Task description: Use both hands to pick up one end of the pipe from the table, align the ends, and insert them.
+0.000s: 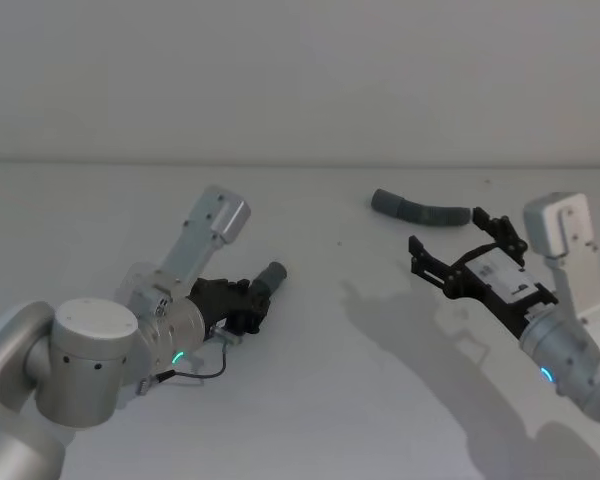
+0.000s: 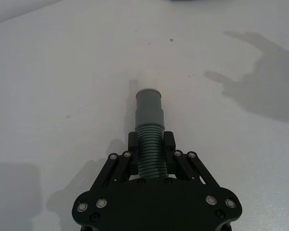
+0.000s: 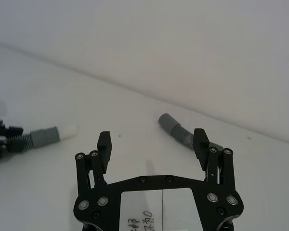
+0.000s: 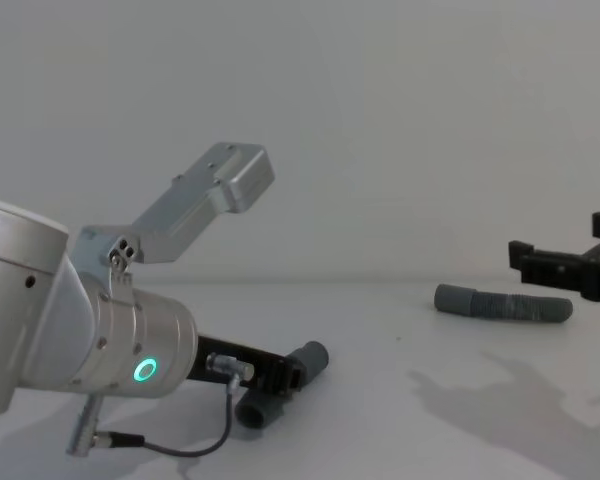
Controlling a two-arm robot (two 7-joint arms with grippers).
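Note:
My left gripper is shut on the ribbed body of the short curved pipe piece, low over the white table. Its grey cuff sticks out past the fingers and points toward the right arm. In the right wrist view that cuff ends in a narrow white tip. The longer pipe piece lies on the table at the far right, with a smooth cuff at one end. My right gripper is open just in front of that piece, near its right end, holding nothing.
A plain pale wall rises behind the table's far edge. A thin black cable loops under the left wrist. The stretch of table between the two grippers is bare apart from the right arm's shadow.

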